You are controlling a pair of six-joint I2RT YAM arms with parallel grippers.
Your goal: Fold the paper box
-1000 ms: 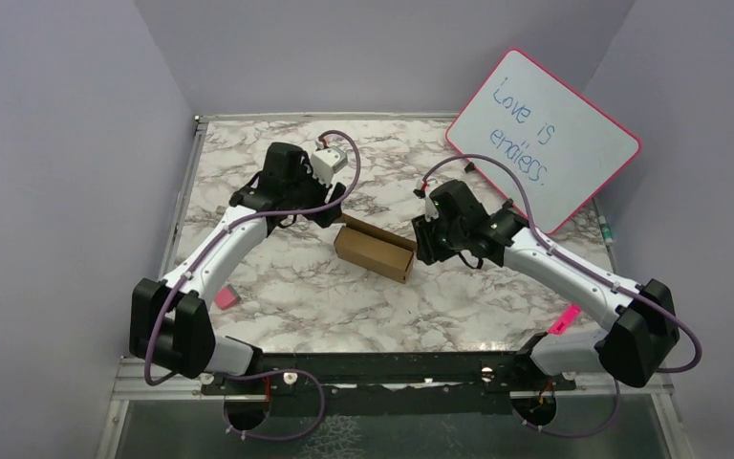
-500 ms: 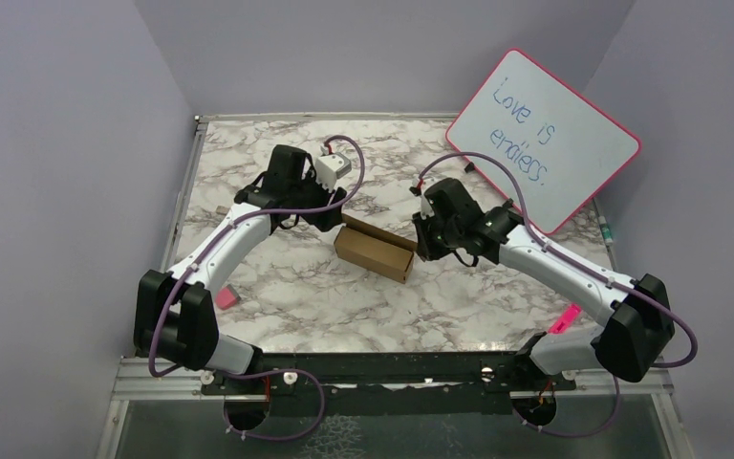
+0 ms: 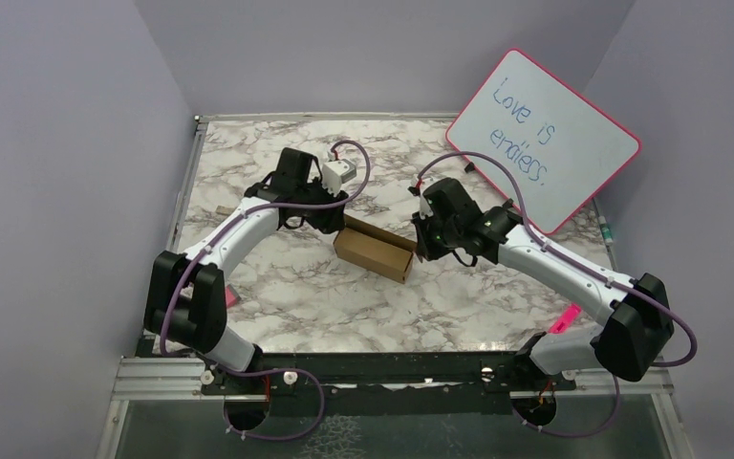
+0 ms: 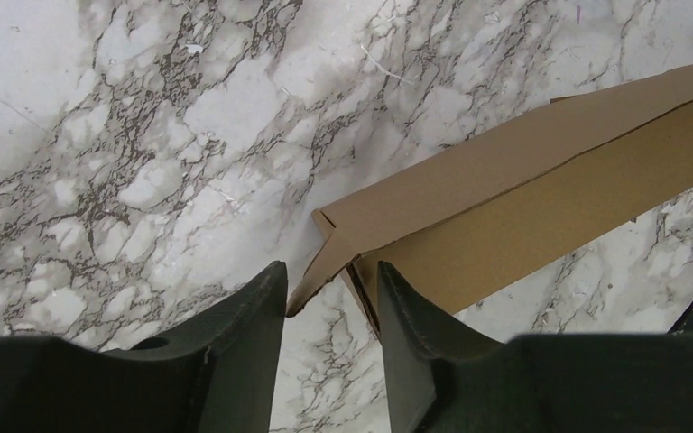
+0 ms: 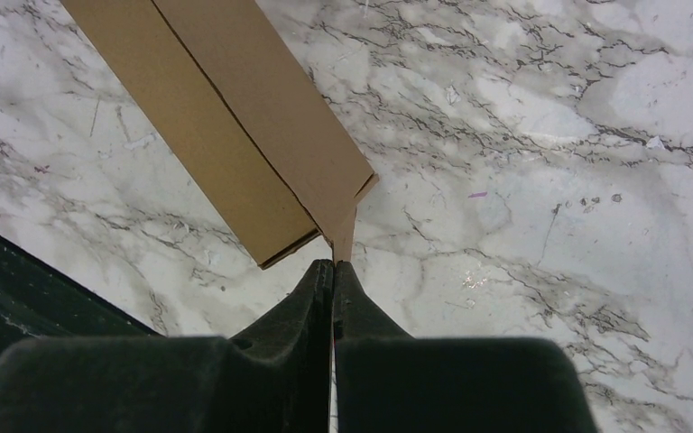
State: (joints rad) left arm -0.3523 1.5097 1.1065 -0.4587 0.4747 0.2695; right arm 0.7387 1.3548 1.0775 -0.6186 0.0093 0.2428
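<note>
Shows a marbled worktop (image 3: 306,287) with a pink-framed whiteboard (image 3: 542,139) propped at its far right, well apart from the work. Finds the paper box (image 3: 375,251) near the middle of that worktop, lying slantwise between the left tool (image 4: 332,289) and the right tool (image 5: 333,271), one at each end.

Looks already raised from a flat sheet into a small oblong body, with long walls creased and standing and long top panels brought over. Shows, in the right wrist view, a seam down the length, and in the left wrist view the upper panel overhanging the wall below. Counts, as a judgement, as well past halfway: long folds done, ends not yet closed.

Has the left tool parted at the box's left end, one finger on each side of the end flap (image 4: 318,266), loose and untucked there. Touches the left-hand finger with that flap's corner, yet with no clamp on it. Has the right tool pressed closed at the other end, pinching a narrow tab (image 5: 344,236) at the box's corner.

Leaves, by the look of it, both ends to fold in and tuck, plus the long seam to seat flat.
</note>
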